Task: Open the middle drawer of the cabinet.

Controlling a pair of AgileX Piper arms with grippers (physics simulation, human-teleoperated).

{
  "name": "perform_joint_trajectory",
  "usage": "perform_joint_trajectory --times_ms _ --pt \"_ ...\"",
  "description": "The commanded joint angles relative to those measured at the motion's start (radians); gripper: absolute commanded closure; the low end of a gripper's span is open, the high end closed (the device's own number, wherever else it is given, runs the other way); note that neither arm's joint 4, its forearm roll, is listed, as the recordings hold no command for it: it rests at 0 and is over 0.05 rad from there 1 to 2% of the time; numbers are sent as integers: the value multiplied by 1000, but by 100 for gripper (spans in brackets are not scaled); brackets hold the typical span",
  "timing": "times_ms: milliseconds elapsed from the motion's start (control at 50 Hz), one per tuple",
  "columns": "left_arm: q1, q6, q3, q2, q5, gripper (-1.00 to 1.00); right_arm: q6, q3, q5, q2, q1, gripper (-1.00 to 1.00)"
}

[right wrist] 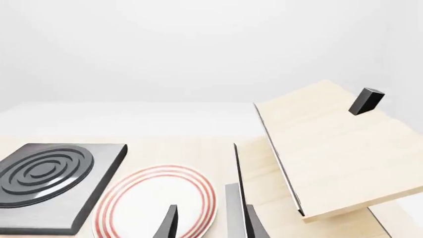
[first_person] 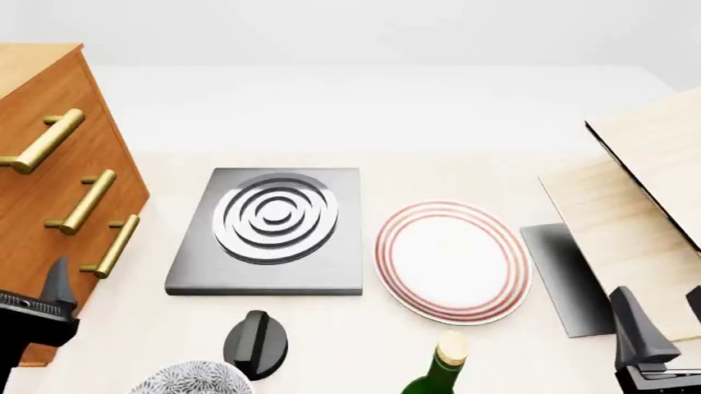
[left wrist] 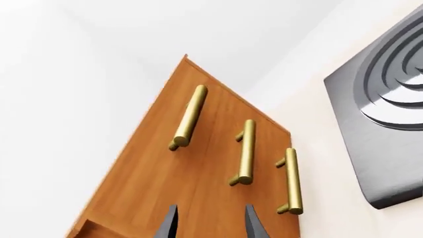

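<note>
The cabinet [first_person: 33, 90] stands at the table's left, its three drawer fronts flush. The middle drawer [first_person: 110, 182] carries the second brass handle [first_person: 82, 201]. In the left wrist view the cabinet [left wrist: 165, 163] fills the centre, and the middle drawer's handle [left wrist: 246, 151] lies ahead of the fingers and apart from them. My left gripper [left wrist: 211, 220] is open and empty; it shows low in front of the cabinet in the front view [first_person: 49, 291]. My right gripper [right wrist: 211, 223] is open and empty near the front right [first_person: 661, 324].
A grey hob [first_person: 274, 222] lies right of the cabinet, then a red-rimmed plate [first_person: 451, 261]. A black knob [first_person: 258, 341], a patterned bowl [first_person: 192, 377] and a green bottle [first_person: 438, 369] stand at the front edge. Pale wood boards [first_person: 646, 189] and a dark slab [first_person: 564, 275] stand on the right.
</note>
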Motion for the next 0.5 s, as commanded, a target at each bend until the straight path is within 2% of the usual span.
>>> perform_joint_trajectory --times_ms 20,160,340,360,500 --pt "21 53 1 409 -423 -100 0 0 0 0 0 -100" --pt "30 47 1 469 -439 -100 0 0 0 0 0 -100" --pt "18 57 1 465 -439 -100 0 0 0 0 0 -100" --pt "3 83 -44 514 -439 -100 0 0 0 0 0 -100" --pt "4 84 -50 502 -439 -100 0 0 0 0 0 -100"
